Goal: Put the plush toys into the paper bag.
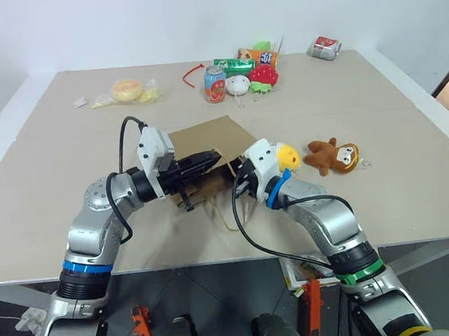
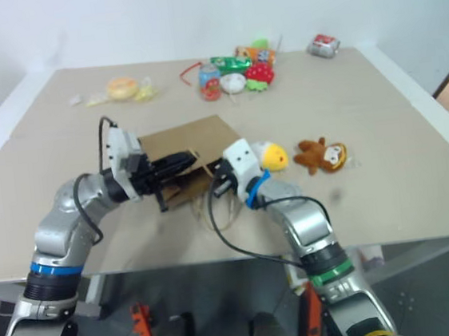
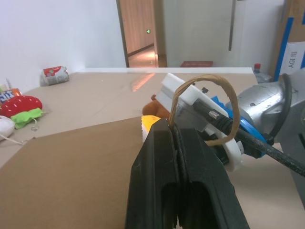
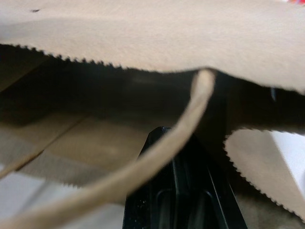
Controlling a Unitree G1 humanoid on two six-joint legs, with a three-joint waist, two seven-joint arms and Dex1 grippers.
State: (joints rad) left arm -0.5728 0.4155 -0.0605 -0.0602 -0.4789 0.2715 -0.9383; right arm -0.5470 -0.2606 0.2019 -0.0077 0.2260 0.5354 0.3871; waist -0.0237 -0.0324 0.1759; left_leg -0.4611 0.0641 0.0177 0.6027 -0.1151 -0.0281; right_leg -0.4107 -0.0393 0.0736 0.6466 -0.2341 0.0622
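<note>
kraft paper bag (image 1: 206,142) handle pinched by left gripper (image 1: 217,157) — right gripper (image 1: 241,184) at mouth, closed.

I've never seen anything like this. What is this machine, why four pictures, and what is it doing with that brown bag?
It is a humanoid robot with two arms. Two pictures come from its head, looking down at the table; two come from cameras on its wrists. The left gripper is shut on the upper edge of the paper bag, by a handle. The right gripper is shut and pokes into the bag's mouth, holding nothing visible. Outside the bag lie the yellow and white egg toy and the brown monkey. Cans and snacks sit farther back.
</note>
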